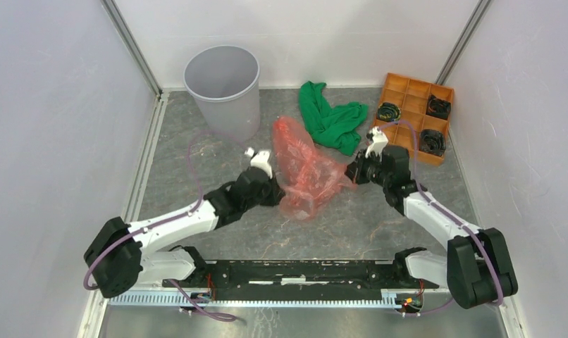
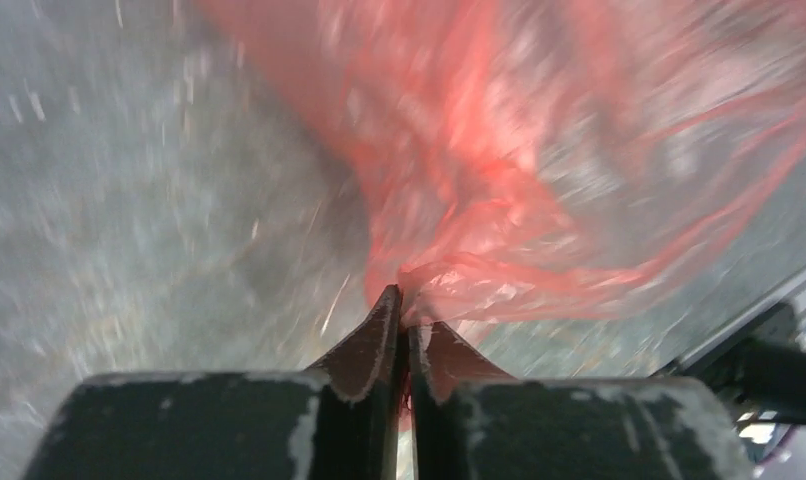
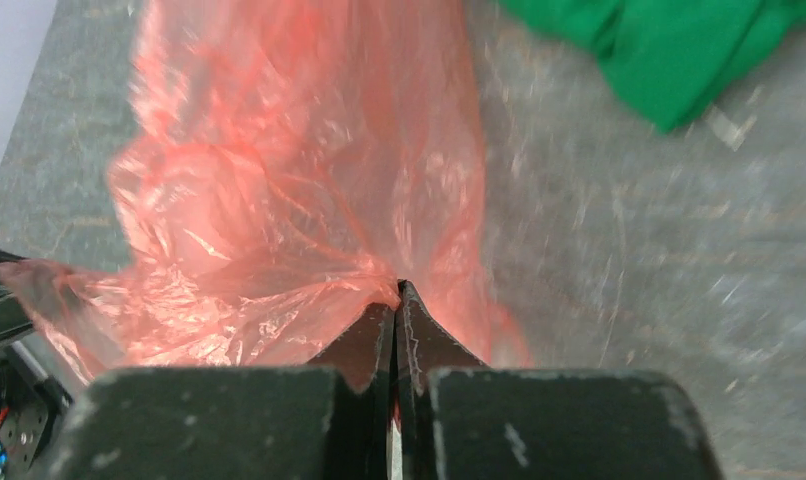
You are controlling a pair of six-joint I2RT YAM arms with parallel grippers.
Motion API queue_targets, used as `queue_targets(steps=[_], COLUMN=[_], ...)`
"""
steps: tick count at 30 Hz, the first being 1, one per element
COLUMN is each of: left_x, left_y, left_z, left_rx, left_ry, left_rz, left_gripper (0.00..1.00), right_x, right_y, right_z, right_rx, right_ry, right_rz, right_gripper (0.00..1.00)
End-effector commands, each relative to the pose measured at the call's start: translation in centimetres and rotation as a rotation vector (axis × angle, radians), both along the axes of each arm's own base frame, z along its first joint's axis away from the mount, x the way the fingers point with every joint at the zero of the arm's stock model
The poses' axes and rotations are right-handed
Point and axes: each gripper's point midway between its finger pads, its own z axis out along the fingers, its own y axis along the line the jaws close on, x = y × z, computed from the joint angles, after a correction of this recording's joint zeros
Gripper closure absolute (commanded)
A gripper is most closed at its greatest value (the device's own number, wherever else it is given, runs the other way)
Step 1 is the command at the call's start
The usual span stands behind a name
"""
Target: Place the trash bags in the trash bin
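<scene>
The red-orange trash bag [image 1: 304,169] hangs stretched between my two grippers over the middle of the table. My left gripper [image 1: 278,189] is shut on the bag's left edge; in the left wrist view the film [image 2: 539,170] bunches at the closed gripper [image 2: 409,310]. My right gripper [image 1: 352,171] is shut on the bag's right edge; in the right wrist view the film [image 3: 279,200] runs into the closed gripper [image 3: 397,295]. The light-grey trash bin [image 1: 225,93] stands upright at the back left, open and empty, apart from the bag.
A green cloth [image 1: 330,120] lies behind the bag, also in the right wrist view [image 3: 669,50]. An orange compartment tray [image 1: 415,116] with black items sits at the back right. White walls close in on both sides.
</scene>
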Motion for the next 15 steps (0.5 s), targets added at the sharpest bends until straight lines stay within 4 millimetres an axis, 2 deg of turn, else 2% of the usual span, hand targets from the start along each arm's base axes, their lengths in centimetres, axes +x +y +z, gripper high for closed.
queue_targets(steps=[1,3,4,5,6,8,9,10,11,12,13,14,15], left_x=[6.4,7.7,7.9,7.7,6.9,4.9,4.0,3.2,2.9,2.9,3.0,3.4,3.6], left_y=[-1.9,-2.6,-2.7,-2.7,-2.6,-1.9,-1.3,-0.8,-0.2,0.2,0.7,1.0,1.4], left_z=[14.1,22.0,26.1,29.8,33.5,38.4,39.7,40.1,39.3,37.6,35.2,31.8,28.1], left_rx=[0.009,-0.008,-0.034,-0.069,-0.122,-0.224,-0.265,-0.298,-0.311,-0.308,-0.289,-0.247,-0.199], left_ry=[-0.305,-0.440,-0.502,-0.557,-0.615,-0.705,-0.739,-0.753,-0.747,-0.723,-0.686,-0.628,-0.555], left_rz=[0.030,0.015,0.007,-0.004,-0.023,-0.062,-0.072,-0.071,-0.060,-0.038,-0.009,0.018,0.046], left_gripper=[0.92,0.97,0.98,0.98,0.98,0.98,0.98,0.98,0.98,0.98,0.98,0.98,0.98], right_x=[4.0,4.2,3.6,2.8,1.5,-1.7,-3.3,-4.5,-5.5,-6.4,-6.4,-6.3,-5.6], right_y=[-0.9,-0.8,-0.8,-0.9,-1.1,-1.5,-1.8,-2.0,-2.0,-2.0,-1.9,-1.9,-1.8], right_z=[10.8,17.3,21.2,24.2,27.7,32.8,34.5,34.9,34.8,34.2,32.1,30.4,27.0], right_rx=[-0.089,-0.095,-0.090,-0.086,-0.075,-0.048,-0.032,-0.020,-0.008,-0.002,-0.002,0.002,-0.007], right_ry=[-0.229,-0.338,-0.412,-0.476,-0.561,-0.721,-0.799,-0.843,-0.876,-0.895,-0.876,-0.856,-0.785], right_rz=[-0.029,-0.015,-0.008,-0.004,0.004,0.019,0.021,0.025,0.033,0.047,0.054,0.051,0.052], right_gripper=[1.00,1.00,1.00,1.00,1.00,1.00,0.99,0.99,0.99,0.99,0.99,0.99,0.99])
